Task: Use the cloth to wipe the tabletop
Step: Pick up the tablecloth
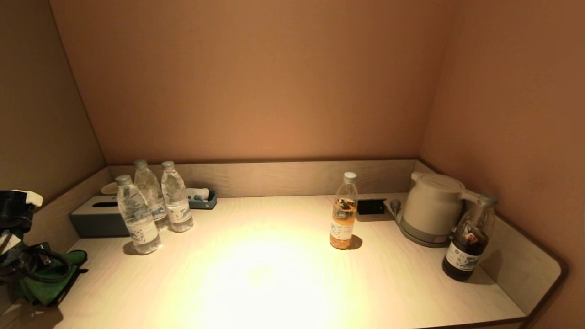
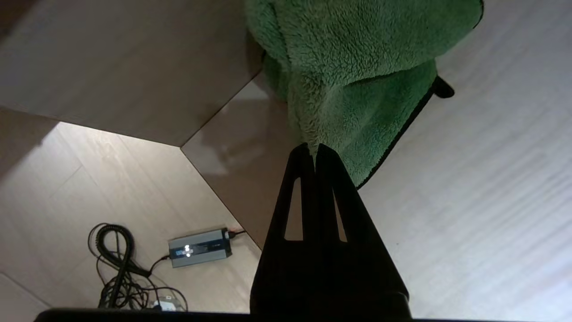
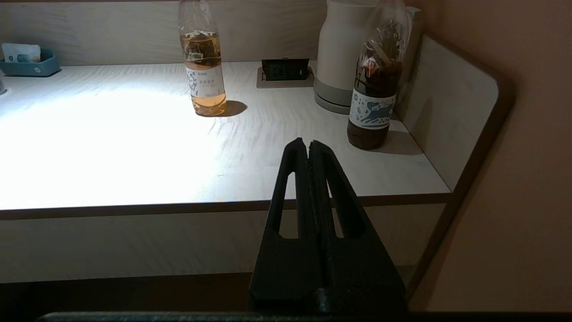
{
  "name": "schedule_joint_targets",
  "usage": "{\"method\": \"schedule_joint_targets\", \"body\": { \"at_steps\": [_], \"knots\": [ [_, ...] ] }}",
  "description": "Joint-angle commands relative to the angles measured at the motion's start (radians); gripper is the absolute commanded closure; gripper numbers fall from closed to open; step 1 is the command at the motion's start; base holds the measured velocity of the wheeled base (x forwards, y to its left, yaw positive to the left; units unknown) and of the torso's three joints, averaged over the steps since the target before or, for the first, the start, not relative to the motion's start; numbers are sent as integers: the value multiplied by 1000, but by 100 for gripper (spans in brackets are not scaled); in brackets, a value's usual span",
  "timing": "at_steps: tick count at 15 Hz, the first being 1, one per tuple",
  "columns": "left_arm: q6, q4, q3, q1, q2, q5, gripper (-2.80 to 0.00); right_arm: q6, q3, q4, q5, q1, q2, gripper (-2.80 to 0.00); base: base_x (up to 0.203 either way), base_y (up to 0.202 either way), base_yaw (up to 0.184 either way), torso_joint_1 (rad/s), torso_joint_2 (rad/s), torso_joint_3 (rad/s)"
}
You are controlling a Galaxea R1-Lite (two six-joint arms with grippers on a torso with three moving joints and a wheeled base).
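A fluffy green cloth [image 1: 50,278] lies bunched at the front left corner of the pale wooden tabletop [image 1: 256,283]. In the left wrist view the cloth [image 2: 357,67] rises in a fold that narrows into my left gripper [image 2: 313,147], which is shut on its edge just above the tabletop [image 2: 469,201]. In the head view the left arm [image 1: 18,228] is at the far left, over the cloth. My right gripper [image 3: 309,143] is shut and empty, parked in front of the table's front edge at the right, out of the head view.
Three water bottles [image 1: 137,219], a grey tissue box [image 1: 98,217] and a small blue tray [image 1: 203,198] stand back left. A tea bottle [image 1: 343,212], a socket [image 1: 370,206], a white kettle [image 1: 432,205] and a dark bottle [image 1: 468,237] stand right. Low walls edge the table.
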Motion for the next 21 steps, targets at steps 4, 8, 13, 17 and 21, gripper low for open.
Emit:
{"method": "schedule_joint_targets", "body": {
  "at_steps": [4, 8, 13, 17, 21],
  "knots": [
    [6, -1, -28, 12, 66, -5, 0, 0, 0, 0, 0, 0, 1, 0, 0, 0, 0, 0, 0, 0],
    [8, 3, -10, 9, 0, -3, -280, 0, 0, 0, 0, 0, 1, 0, 0, 0, 0, 0, 0, 0],
    [4, -15, -27, 21, -4, -3, -280, 1, 0, 0, 0, 0, 1, 0, 0, 0, 0, 0, 0, 0],
    [6, -43, -58, 47, 37, -3, -280, 0, 0, 0, 0, 0, 1, 0, 0, 0, 0, 0, 0, 0],
    [5, -98, -67, 58, 97, -3, -280, 0, 0, 0, 0, 0, 1, 0, 0, 0, 0, 0, 0, 0]
  ]
}}
